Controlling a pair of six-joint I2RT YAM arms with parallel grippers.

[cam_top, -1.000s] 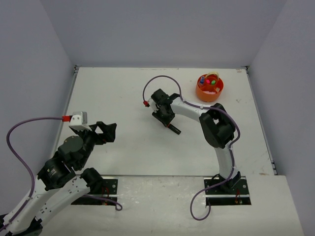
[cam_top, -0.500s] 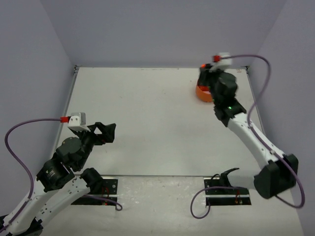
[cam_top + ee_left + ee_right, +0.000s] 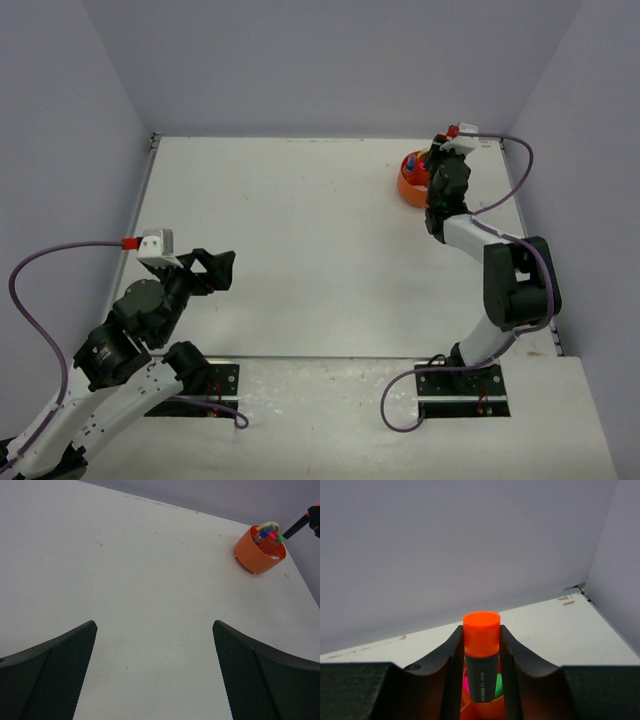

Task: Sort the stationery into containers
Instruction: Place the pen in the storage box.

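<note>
My right gripper (image 3: pixel 481 647) is shut on a black highlighter (image 3: pixel 481 672) with an orange cap, held upright between the fingers. Directly below it is the orange tub (image 3: pixel 482 712), where a pink cap (image 3: pixel 465 685) and a green cap (image 3: pixel 498 684) stand. In the top view the right gripper (image 3: pixel 438 166) hangs over the right side of the tub (image 3: pixel 408 187) at the back right. The left wrist view shows the tub (image 3: pixel 252 557) with several items inside and the held highlighter (image 3: pixel 296 528) slanting above its rim. My left gripper (image 3: pixel 214 268) is open and holds nothing, far from the tub.
The white table (image 3: pixel 300 230) is walled by grey panels at the back and both sides. The tub stands close to the back right corner. My left fingers (image 3: pixel 57 680) frame bare table surface in the left wrist view.
The right arm has swung from the table's middle to the back right, carrying the highlighter over the tub. The left arm has not moved.
</note>
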